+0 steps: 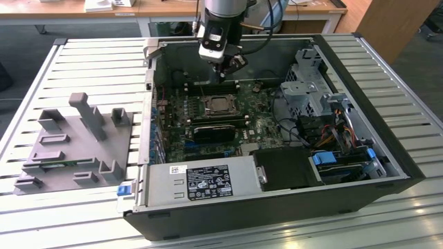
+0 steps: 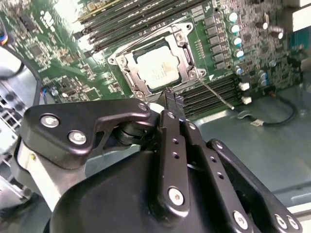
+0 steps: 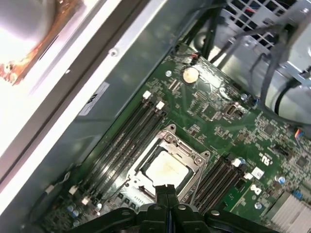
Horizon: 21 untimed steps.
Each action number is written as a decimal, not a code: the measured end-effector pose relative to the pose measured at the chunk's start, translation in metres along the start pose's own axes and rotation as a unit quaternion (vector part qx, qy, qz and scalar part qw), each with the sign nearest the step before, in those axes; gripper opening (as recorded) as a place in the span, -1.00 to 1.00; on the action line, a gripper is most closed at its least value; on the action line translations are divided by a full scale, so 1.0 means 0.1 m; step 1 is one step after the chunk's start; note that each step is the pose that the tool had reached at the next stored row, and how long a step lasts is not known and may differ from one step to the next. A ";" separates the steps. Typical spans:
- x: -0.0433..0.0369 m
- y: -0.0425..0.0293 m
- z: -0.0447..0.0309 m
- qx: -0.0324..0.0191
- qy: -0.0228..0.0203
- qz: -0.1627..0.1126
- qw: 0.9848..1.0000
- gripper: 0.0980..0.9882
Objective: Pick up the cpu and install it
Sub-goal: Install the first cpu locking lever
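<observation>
My fingers hang shut and empty just above the cpu, which sits in its socket.

In both wrist views my fingers (image 2: 173, 99) are pressed together into one narrow tip with nothing between them, and the cpu (image 2: 159, 69) lies flat inside the metal socket frame (image 2: 186, 62) on the green motherboard (image 2: 58, 63), its silvery top facing up. In the exterior view my gripper (image 1: 223, 72) hovers at about twelve o'clock from the cpu (image 1: 220, 105), apart from it, within the open computer case (image 1: 387, 150). The grey fixture block (image 1: 72, 140) stands at nine o'clock on the slatted worktop (image 1: 97, 57), well apart.
</observation>
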<state>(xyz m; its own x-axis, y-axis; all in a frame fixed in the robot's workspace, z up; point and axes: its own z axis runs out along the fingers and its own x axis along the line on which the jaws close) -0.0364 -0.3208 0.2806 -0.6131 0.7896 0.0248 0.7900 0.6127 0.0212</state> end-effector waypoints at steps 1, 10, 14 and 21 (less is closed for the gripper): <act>0.000 0.000 0.000 0.000 0.000 -0.008 1.000 -0.98; 0.000 0.000 0.004 0.002 0.002 -0.081 0.997 -0.98; 0.000 0.000 0.005 0.003 0.002 -0.116 0.993 -0.98; 0.000 0.000 0.010 0.004 0.004 -0.176 0.984 -0.98</act>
<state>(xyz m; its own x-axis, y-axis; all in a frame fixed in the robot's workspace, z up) -0.0363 -0.3208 0.2795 -0.8485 0.5286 0.0249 0.5291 0.8483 0.0211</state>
